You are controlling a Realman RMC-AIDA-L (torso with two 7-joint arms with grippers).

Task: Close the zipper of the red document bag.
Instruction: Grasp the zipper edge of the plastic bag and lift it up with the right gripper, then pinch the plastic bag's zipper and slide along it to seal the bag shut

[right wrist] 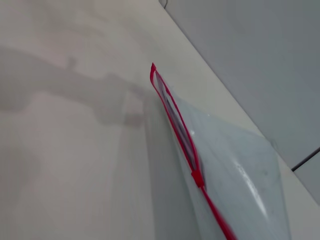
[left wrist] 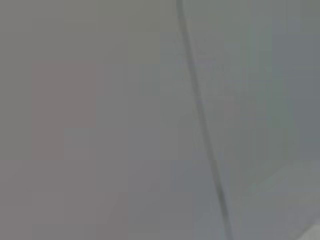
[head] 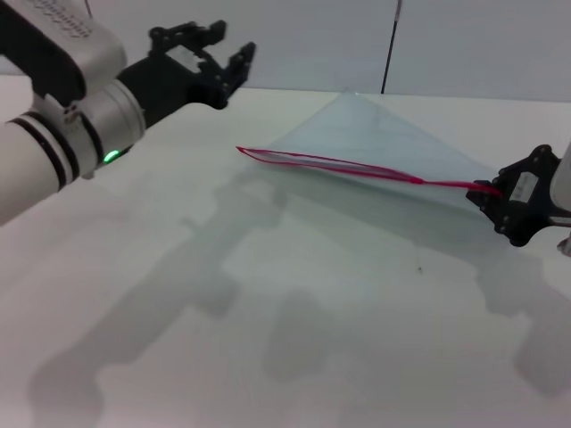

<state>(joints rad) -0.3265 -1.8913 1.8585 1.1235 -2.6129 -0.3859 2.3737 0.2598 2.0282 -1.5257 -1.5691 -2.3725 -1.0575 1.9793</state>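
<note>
The bag (head: 375,134) is held by its zipper (head: 357,167) end in the right gripper's (head: 496,191) clamped jaws, bracing it; the left gripper (head: 219,67), jaws apart, is raised well clear.

One bag (head: 375,134) lies on one table (head: 268,312), with one red zipper (head: 339,164) and one slider (right wrist: 198,178). Two grippers: the left (head: 234,64) at 11 o'clock, the right (head: 496,192) at 3 o'clock.
</note>
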